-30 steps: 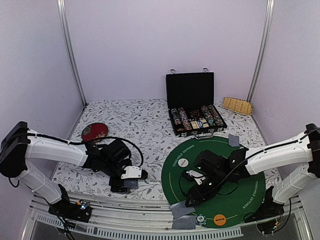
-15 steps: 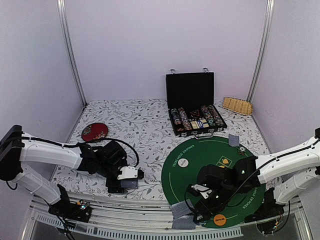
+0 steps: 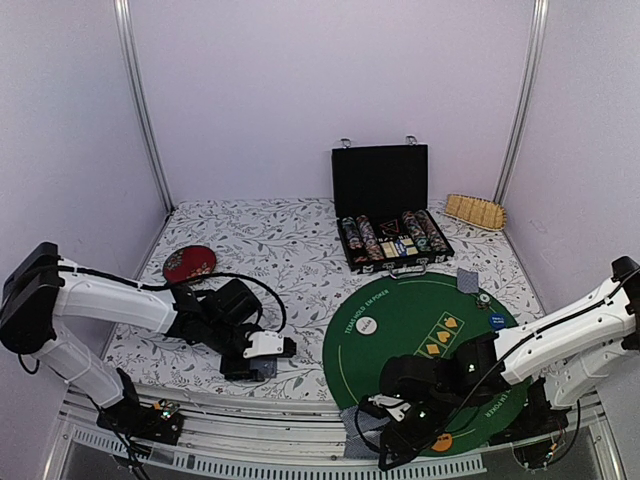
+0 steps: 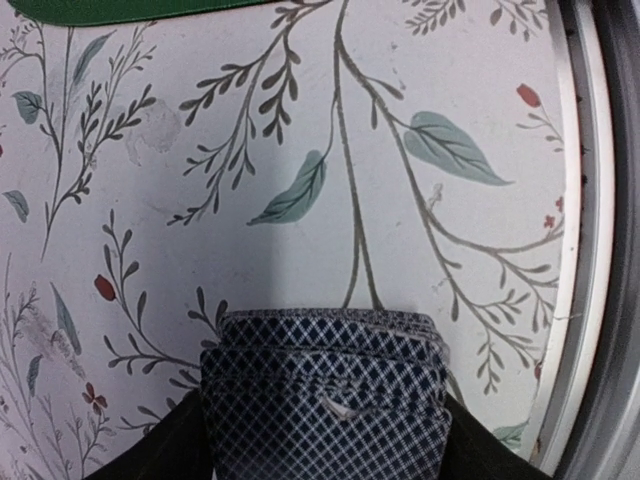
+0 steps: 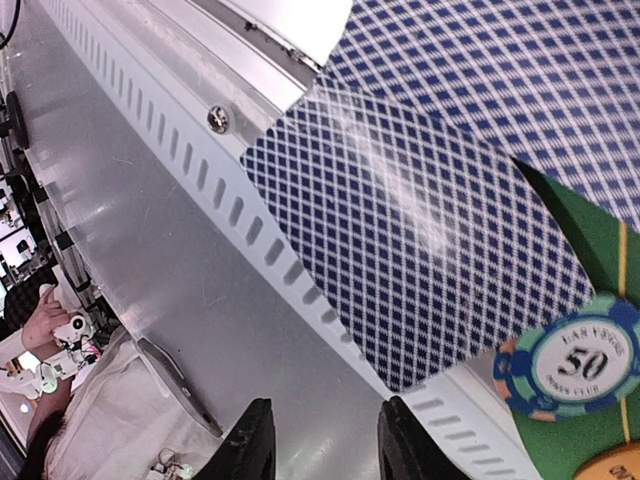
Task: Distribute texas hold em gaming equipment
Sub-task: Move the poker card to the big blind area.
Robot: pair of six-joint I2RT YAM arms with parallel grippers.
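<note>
My left gripper [image 3: 256, 368] sits low on the floral cloth left of the green mat [image 3: 440, 310], shut on a deck of playing cards [image 4: 325, 395] with blue diamond backs; both dark fingers press its sides. My right gripper [image 5: 325, 425] hangs open beyond the table's near edge, nothing between its fingers [image 5: 252, 440]. Just ahead of it a face-down card [image 5: 420, 260] overhangs the rail, beside a blue 50 chip [image 5: 580, 365] and an orange disc [image 3: 441, 440]. A white disc [image 3: 367, 325], a blue disc [image 3: 497, 321] and another card [image 3: 468, 280] lie on or at the mat.
An open black case [image 3: 380, 180] holding rows of chips stands behind the mat. A red dish [image 3: 189, 263] lies at the left, a woven tan piece [image 3: 475, 211] at the back right. The slotted metal rail [image 5: 200, 180] runs along the near edge.
The left jaws have closed onto the deck. The right arm has swung toward the near edge, over the cards at the mat's front, and its jaws have narrowed.
</note>
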